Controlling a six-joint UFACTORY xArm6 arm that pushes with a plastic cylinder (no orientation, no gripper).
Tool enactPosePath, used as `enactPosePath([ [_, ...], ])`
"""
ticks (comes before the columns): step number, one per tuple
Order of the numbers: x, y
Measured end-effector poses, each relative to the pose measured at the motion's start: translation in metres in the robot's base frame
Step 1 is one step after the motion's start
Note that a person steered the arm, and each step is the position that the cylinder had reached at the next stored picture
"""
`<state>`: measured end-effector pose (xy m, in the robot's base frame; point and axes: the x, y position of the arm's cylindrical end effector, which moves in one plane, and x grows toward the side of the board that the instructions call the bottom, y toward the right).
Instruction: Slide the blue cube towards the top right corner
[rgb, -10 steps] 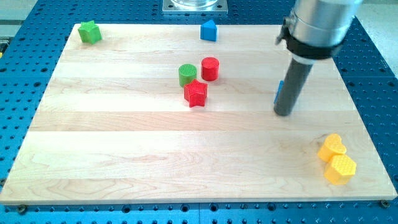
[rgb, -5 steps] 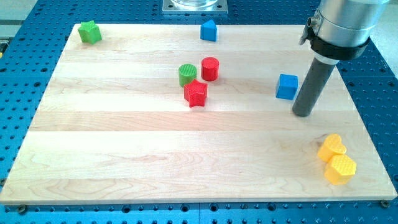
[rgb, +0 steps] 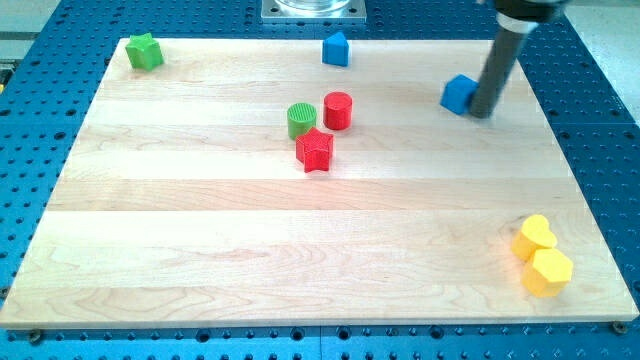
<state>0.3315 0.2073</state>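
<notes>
The blue cube (rgb: 459, 94) lies on the wooden board (rgb: 200, 220) in the upper right part, a little below the top edge. My tip (rgb: 481, 112) stands right against the cube's right side, touching or nearly touching it. The rod rises from there to the view's top edge.
A blue house-shaped block (rgb: 335, 48) sits at the top middle. A green star (rgb: 144, 51) is at the top left. A green cylinder (rgb: 301, 120), a red cylinder (rgb: 338, 110) and a red star (rgb: 314, 149) cluster at the centre. Two yellow blocks (rgb: 540, 256) lie at the bottom right.
The tip moved right around the cube, then up towards the view's top. The blue cube has shifted up, closer to the top edge.
</notes>
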Motion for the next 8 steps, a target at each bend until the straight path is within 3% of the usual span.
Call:
enactPosePath([
  [1,0.049,-0.009],
  [3,-0.049,-0.018],
  [4,-0.037,-0.029],
  [5,-0.047,-0.078],
  [6,-0.073,-0.057],
  [8,-0.076,-0.056],
])
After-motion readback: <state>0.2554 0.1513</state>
